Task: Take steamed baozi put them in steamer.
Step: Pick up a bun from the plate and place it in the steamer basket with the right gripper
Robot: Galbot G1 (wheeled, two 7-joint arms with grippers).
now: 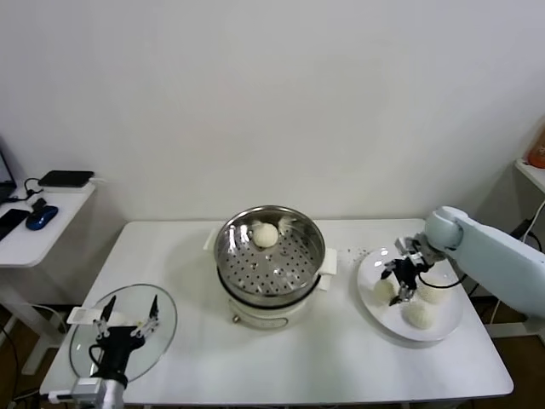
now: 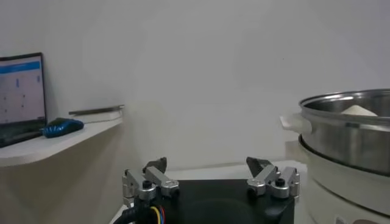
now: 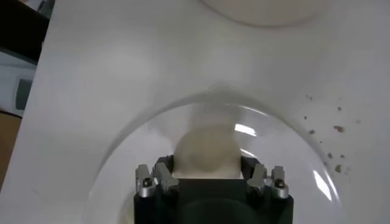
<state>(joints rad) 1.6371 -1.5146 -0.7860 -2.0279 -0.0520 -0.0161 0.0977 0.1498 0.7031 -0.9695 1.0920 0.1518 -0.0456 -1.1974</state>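
The steamer (image 1: 230, 256), a shiny steel pot on a cream-white base, stands mid-table with one baozi (image 1: 266, 234) on its perforated tray; it also shows in the left wrist view (image 2: 347, 137) with the bun's top (image 2: 358, 111). Three baozi lie on the white plate (image 1: 368, 294) at the right. My right gripper (image 1: 397, 284) is down on the plate, and its fingers press both sides of the leftmost baozi (image 1: 383, 290). The right wrist view shows that bun (image 3: 206, 149) filling the gap between the fingers of the gripper (image 3: 206, 167). My left gripper (image 1: 129, 308) is open and empty.
A round glass lid (image 1: 162, 328) lies at the front left under the left gripper (image 2: 207, 164). A side table (image 1: 43, 230) with a mouse and devices stands at the far left. Crumbs dot the table near the plate (image 3: 335, 129).
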